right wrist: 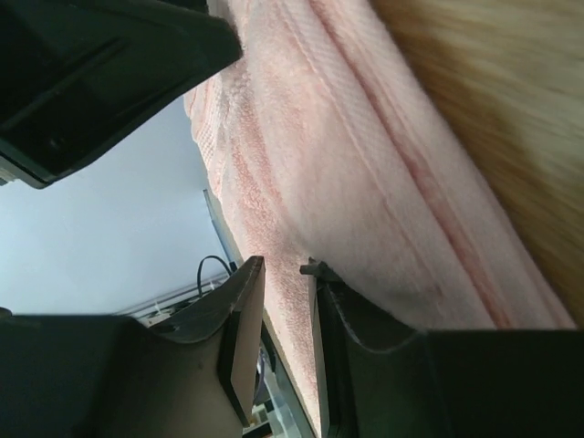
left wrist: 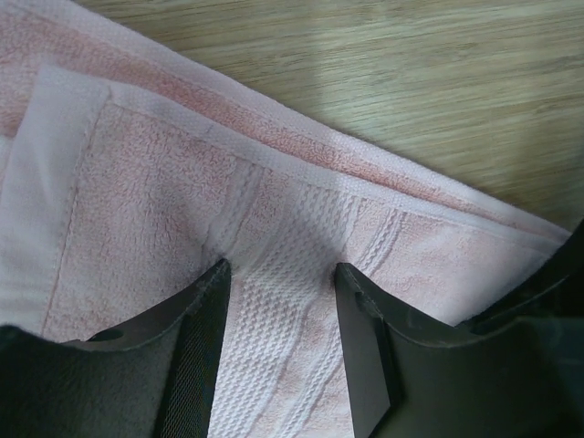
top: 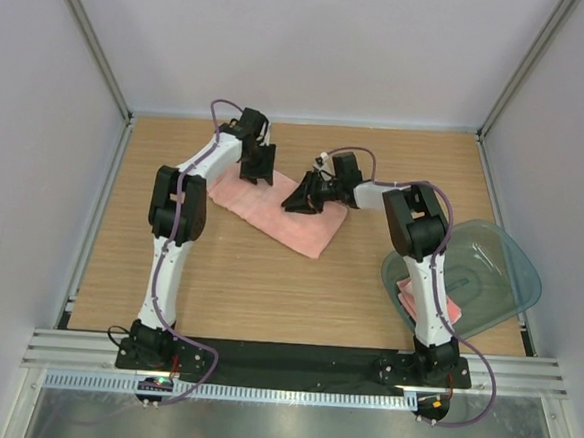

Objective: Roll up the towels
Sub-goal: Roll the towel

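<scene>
Wood-grain worktop [top: 218,274] boxed in by plain white walls [top: 314,50], both arms reaching out to the middle of it. One pink towel [top: 282,218] is lying there folded, a long strip set at an angle. The left tool [top: 259,165] is down on its far left end, jaws apart on either side of the woven band [left wrist: 274,365] with the tips on the cloth, but I honestly can't tell if it's pinching anything. The right tool [top: 303,198] is at the middle of the same towel with only a narrow gap between its jaws, and I can't tell whether any cloth is caught there either. The second towel [top: 407,292] is over by the right arm's base, in or under the see-through tub [top: 499,264], hard to say which.
</scene>
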`<state>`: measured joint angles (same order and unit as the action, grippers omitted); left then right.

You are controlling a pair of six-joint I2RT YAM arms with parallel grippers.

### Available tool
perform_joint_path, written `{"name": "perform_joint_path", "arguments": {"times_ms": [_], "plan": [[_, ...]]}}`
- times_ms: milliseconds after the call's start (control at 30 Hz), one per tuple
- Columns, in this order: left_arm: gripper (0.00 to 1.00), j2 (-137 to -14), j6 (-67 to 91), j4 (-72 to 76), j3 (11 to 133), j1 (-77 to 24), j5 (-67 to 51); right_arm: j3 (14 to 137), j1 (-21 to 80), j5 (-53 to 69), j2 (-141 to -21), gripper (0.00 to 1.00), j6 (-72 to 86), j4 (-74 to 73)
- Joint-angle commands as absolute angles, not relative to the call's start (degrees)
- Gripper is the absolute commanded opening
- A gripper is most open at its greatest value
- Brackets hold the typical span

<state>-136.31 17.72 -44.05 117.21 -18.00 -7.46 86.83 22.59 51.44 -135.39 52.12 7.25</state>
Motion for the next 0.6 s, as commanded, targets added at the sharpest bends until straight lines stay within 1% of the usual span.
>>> {"name": "perform_joint_path", "arguments": {"times_ms": [0,67,200,400,567], "plan": [[0.52,-138.16,16.44,-45.97,118.13,-16.88,-5.89,85.01,19.08,42.38,-134.04,0.34,41.95,-5.42],[0.53,-138.34,16.00,-45.97,117.86,-16.26,-4.40,81.76,17.06,39.91,-132.20,0.34,40.00,-8.25],[0.54,-138.78,15.03,-45.88,118.39,-15.73,-3.61,77.17,15.03,38.24,-128.50,0.34,39.38,-7.81],[0.54,-136.24,14.50,-47.63,119.36,-15.73,-0.36,78.31,15.21,36.65,-122.36,0.35,35.42,-14.32],[0.57,-130.18,14.24,-48.95,119.44,-15.91,4.56,83.14,15.29,34.20,-114.89,0.40,32.08,-22.05]]}}
